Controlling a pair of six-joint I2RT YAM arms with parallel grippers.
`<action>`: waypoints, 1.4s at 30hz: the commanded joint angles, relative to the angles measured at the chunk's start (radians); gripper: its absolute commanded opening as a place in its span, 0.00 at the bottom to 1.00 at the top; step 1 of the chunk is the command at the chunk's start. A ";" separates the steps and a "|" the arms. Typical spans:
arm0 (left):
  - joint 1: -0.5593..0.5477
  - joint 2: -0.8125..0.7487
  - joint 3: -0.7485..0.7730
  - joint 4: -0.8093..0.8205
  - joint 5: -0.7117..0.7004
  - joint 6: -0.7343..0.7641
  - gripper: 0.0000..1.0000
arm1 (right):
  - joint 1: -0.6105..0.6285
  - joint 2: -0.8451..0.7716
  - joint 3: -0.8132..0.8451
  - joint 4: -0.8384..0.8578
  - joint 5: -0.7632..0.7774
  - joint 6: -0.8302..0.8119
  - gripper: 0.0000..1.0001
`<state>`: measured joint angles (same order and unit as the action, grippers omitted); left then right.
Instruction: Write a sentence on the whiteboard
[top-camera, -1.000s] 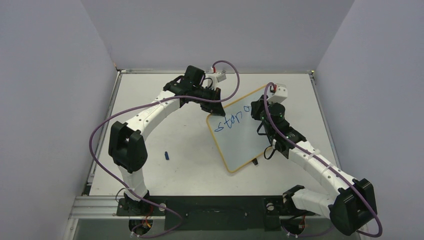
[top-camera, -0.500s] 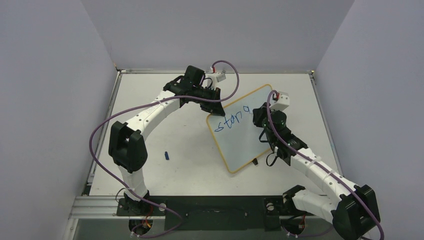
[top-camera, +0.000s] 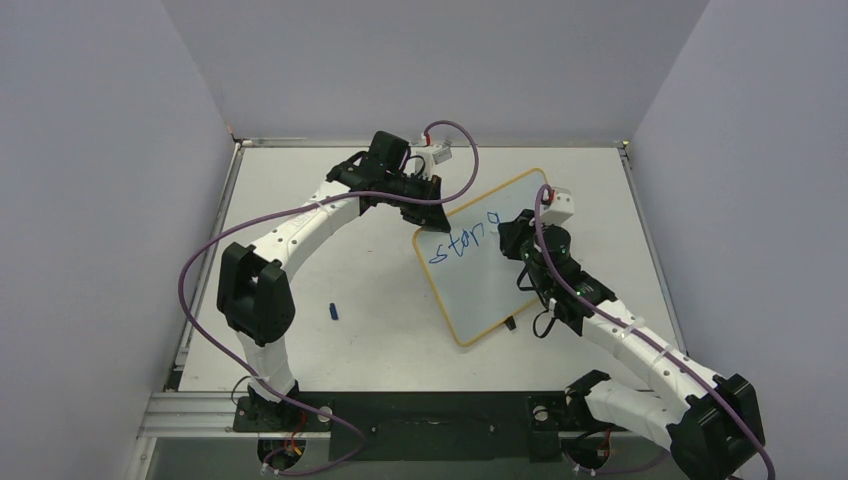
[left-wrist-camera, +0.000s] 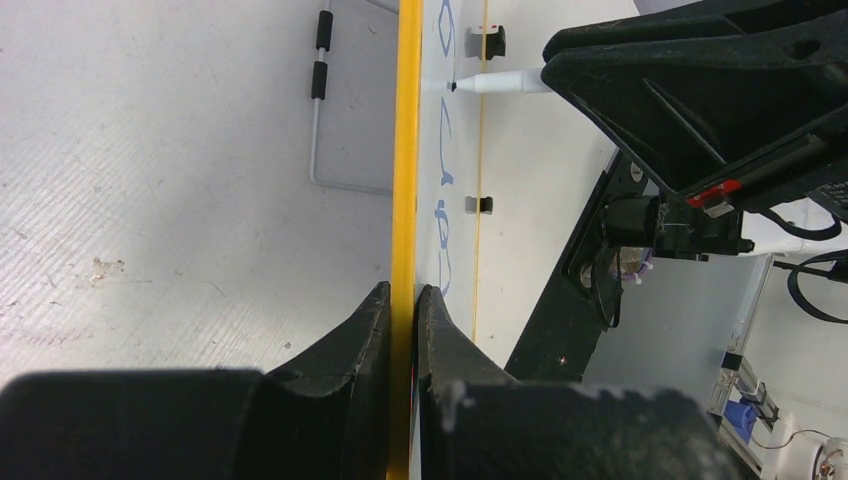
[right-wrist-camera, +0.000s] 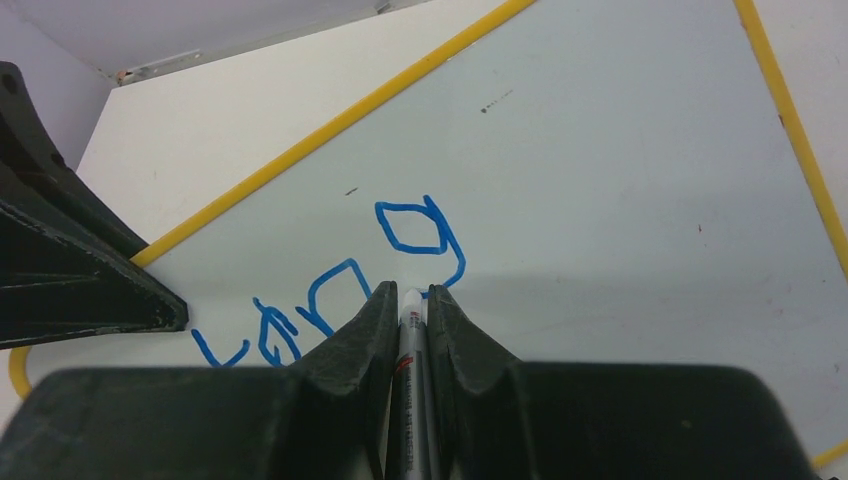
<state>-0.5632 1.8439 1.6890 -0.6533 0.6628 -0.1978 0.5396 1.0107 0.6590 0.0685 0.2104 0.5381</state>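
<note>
The whiteboard (top-camera: 478, 285) with its yellow frame stands tilted at the table's middle right. Blue letters of the sentence (top-camera: 462, 240), roughly "stang", run along its top; they also show in the right wrist view (right-wrist-camera: 330, 290). My left gripper (top-camera: 417, 218) is shut on the board's upper left frame edge (left-wrist-camera: 405, 200). My right gripper (top-camera: 512, 235) is shut on a white marker (right-wrist-camera: 408, 380), whose tip touches the board at the tail of the last letter (right-wrist-camera: 425, 235). The marker also shows in the left wrist view (left-wrist-camera: 495, 82).
A small blue marker cap (top-camera: 334, 312) lies on the table left of the board. The board's black feet (top-camera: 511, 323) rest on the table. Purple walls close in the table on three sides.
My right gripper has moved down and a little left along the board, adding a tail to the last letter. The left gripper and the board have stayed put.
</note>
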 joint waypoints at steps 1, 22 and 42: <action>0.001 -0.040 0.015 0.013 -0.103 0.066 0.00 | 0.017 0.027 0.071 0.010 -0.047 0.017 0.00; 0.002 -0.048 0.008 0.008 -0.104 0.072 0.00 | -0.068 -0.037 0.121 0.002 0.074 -0.042 0.00; 0.002 -0.044 0.001 0.012 -0.103 0.072 0.00 | -0.099 0.041 0.080 0.070 0.012 -0.017 0.00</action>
<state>-0.5686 1.8393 1.6890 -0.6479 0.6704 -0.1780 0.4511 1.0386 0.7383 0.0769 0.2272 0.5140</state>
